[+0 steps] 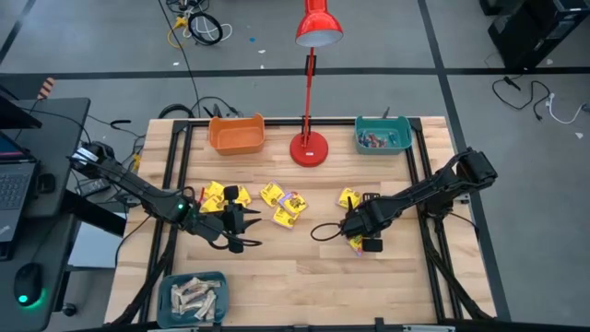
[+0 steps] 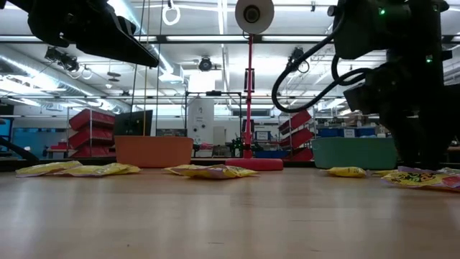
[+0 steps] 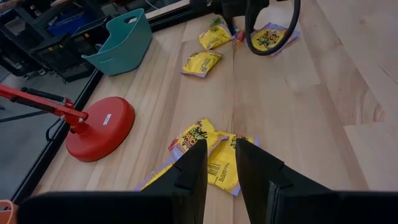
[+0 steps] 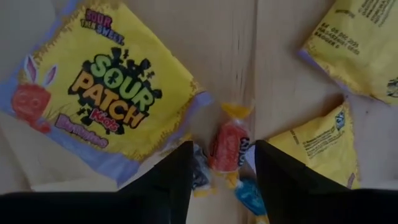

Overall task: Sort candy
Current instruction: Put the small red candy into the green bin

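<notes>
Between the right claw's [image 4: 217, 180] parted fingers lies a red candy [image 4: 227, 148]; long axis along them.

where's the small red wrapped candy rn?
Right wrist view: small red candy lies on the wood between the right gripper fingers, beside a Sour Patch packet.

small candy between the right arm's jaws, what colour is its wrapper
Red-orange small candy, twisted yellow ends; shows best in the right wrist view.
</notes>
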Available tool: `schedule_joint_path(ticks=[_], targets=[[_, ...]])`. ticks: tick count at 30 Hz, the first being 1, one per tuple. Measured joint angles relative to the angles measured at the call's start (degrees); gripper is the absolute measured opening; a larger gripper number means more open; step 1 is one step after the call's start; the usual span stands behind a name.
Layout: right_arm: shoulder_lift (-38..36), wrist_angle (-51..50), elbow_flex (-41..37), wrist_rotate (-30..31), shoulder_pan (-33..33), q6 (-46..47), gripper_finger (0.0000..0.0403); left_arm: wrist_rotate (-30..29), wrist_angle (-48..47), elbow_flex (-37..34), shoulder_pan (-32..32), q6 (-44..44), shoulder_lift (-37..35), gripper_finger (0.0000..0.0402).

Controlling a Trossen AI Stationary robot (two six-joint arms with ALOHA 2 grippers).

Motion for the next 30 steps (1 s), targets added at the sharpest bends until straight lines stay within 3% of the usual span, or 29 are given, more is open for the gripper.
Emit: schedule_joint_path(ticks=[14, 22, 30], targets=[[0.0, 4.2, -3.8, -0.3, 0.0, 3.2, 0.0116, 0.0, 0.0, 0.0, 0.0, 0.0, 0.0, 0.0088], [-0.2, 4.3, -3.7, -1.6, -0.1, 2.6, 0.0031, 0.0, 0.0, 0.0, 0.0, 0.0, 0.0, 0.0088], [0.0, 2.9, -2.7, -2.3, -0.1, 3.6, 0.0028, 0.0, 0.0, 0.0, 0.0, 0.0, 0.0, 0.0088]])
